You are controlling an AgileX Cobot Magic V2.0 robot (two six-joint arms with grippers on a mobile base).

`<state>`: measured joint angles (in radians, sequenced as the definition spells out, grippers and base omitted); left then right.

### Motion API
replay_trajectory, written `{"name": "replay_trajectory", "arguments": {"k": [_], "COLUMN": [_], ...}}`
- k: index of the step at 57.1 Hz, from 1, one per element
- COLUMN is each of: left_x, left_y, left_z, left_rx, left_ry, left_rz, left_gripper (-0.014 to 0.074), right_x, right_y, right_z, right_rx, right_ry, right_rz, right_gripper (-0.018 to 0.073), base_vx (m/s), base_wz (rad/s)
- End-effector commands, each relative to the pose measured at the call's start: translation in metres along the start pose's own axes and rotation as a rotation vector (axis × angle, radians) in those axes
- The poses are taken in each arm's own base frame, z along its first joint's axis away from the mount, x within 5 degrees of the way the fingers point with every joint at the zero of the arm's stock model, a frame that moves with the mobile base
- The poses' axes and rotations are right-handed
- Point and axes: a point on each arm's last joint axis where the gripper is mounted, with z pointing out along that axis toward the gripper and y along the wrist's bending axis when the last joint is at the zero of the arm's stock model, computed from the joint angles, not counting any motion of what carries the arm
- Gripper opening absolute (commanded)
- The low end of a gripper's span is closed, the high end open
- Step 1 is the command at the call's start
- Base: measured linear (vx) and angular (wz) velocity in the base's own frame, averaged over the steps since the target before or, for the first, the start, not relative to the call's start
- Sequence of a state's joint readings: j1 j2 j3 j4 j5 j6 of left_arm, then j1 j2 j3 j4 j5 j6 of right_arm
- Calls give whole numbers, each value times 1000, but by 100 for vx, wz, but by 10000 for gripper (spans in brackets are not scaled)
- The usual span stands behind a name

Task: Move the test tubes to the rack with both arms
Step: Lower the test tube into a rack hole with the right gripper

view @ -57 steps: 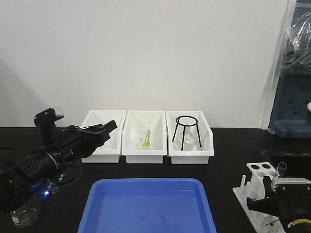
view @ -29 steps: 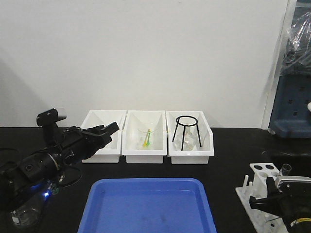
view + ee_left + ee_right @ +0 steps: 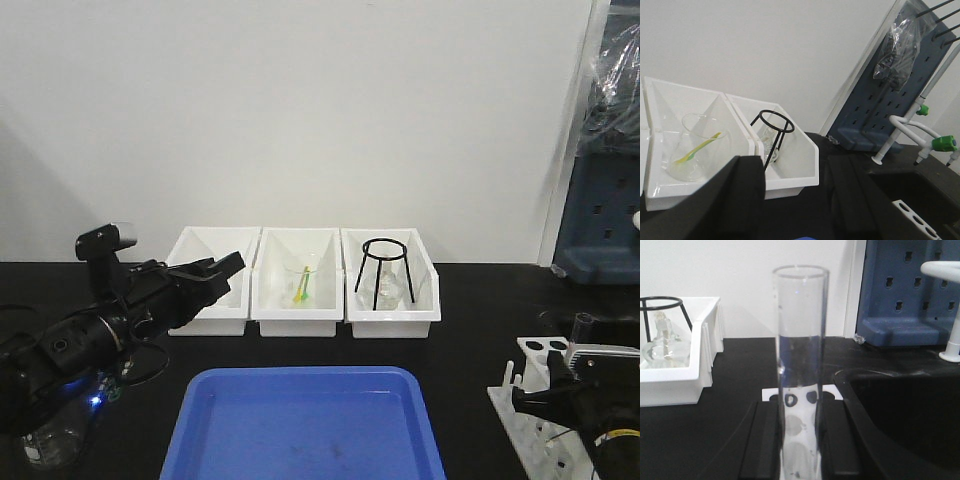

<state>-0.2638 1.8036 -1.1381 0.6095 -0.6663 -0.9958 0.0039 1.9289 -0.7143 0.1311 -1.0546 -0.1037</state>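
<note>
One test tube (image 3: 800,365) is being gripped upright by the jaws of the right gripper (image 3: 800,445), just above the single white rack (image 3: 536,348) on the tabletop (image 3: 480,310). The left gripper (image 3: 222,266) is being held empty, jaws wide, near three white bins (image 3: 298,325) and one blue tray (image 3: 310,430).

Tray (image 3: 300,376) before three bins (image 3: 296,327), rack (image 3: 536,347) at right

Wall (image 3: 300,110): plain white, evenly lit, filling the front view from 9 through 1 o'clock; black tabletop (image 3: 470,300) beneath, toward 6 o'clock. Blue pegboard (image 3: 605,215) at 3 o'clock, against the wall; white tap (image 3: 912,127) with green knobs beside it; sunken black sink (image 3: 910,415) at 4 o'clock in the right wrist view.
</note>
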Motion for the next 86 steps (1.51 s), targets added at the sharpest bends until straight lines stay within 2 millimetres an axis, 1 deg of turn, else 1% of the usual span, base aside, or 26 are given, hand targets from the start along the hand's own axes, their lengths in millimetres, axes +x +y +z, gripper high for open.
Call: {"name": "replay_trajectory", "arguments": {"k": [1,28,38,43,49,55,56,64,72,77,82,85,86], "left_x": [-29,-29,-29,-29,-29,-29,-29,-29,-29,-29,-29,-29,-29], "left_y": [-19,-19,-19,-19,-19,-19,-19,-19,-19,-19,-19,-19,-19], "left_z": [-5,-5,-5,-5,-5,-5,-5,-5,-5,-5,-5,-5,-5], "left_rx": [84,84,84,84,84,84,84,84,84,84,84,81,81], "left_ry": [-116,-116,-116,-116,-116,-116,-116,-116,-116,-116,-116,-113,-113], "left_rz": [9,9,9,9,9,9,9,9,9,9,9,9,10], "left_gripper": [435,435,435,435,435,435,435,435,435,435,435,435,435], "right_x": [-30,-26,-26,-24,-21,-21,-21,-21,-22,-23,-26,-31,-36], "right_y": [-3,-3,-3,-3,-3,-3,-3,-3,-3,-3,-3,-4,-4], "right_z": [1,2,2,2,2,2,2,2,2,2,1,0,-1], "right_rx": [16,20,19,16,13,13,13,13,14,16,17,17,18], "right_ry": [-141,-96,-94,-71,-49,-51,-51,-51,-56,-69,-83,-97,-110], "right_rz": [-13,-56,-50,-49,-49,-49,-49,-49,-49,-52,-51,-52,-54], "right_gripper": [-6,-5,19,59,130,235,242,389,488,521,523,523,523], "base_vx": [0,0,0,0,0,0,0,0,0,0,0,0,0], "base_wz": [0,0,0,0,0,0,0,0,0,0,0,0,0]}}
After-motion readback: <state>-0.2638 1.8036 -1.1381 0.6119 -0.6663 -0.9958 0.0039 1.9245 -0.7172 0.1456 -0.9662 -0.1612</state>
